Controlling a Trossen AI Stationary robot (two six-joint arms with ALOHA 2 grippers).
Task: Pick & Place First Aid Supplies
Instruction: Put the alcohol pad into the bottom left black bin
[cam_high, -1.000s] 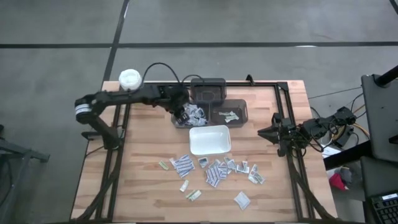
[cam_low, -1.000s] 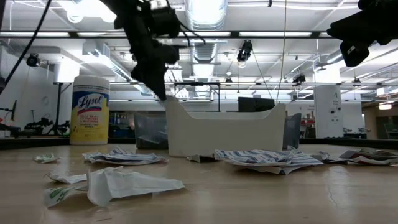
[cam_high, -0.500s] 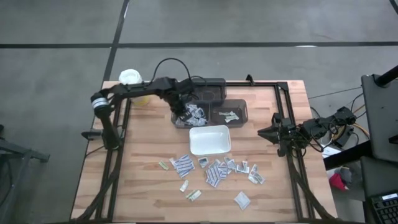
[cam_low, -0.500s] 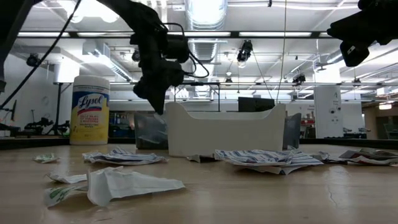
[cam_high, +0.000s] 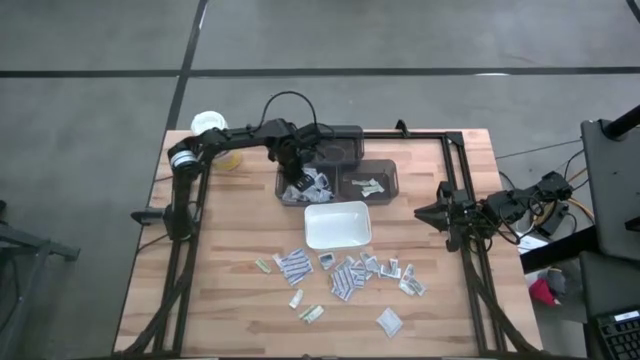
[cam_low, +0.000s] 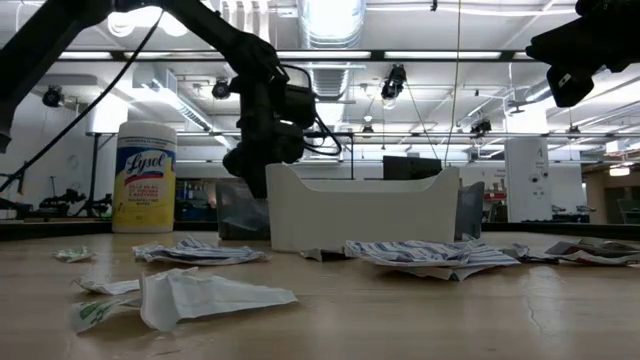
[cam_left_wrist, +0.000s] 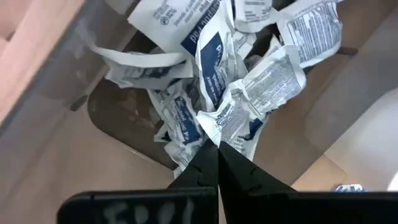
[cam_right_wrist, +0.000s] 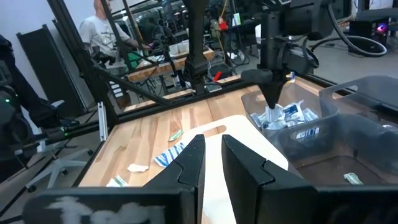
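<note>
Wooden desk (cam_high: 230, 260), loose first aid packets (cam_high: 345, 272) scattered near the front edge, more piled in a smoky clear bin (cam_high: 288, 196). Left end effector (cam_left_wrist: 217, 151) down in that bin, pinched fully together over the packet pile (cam_left_wrist: 233, 81), nothing visibly held. Right end effector (cam_right_wrist: 211, 151) parked at the desk's right edge, slightly parted, empty.
</note>
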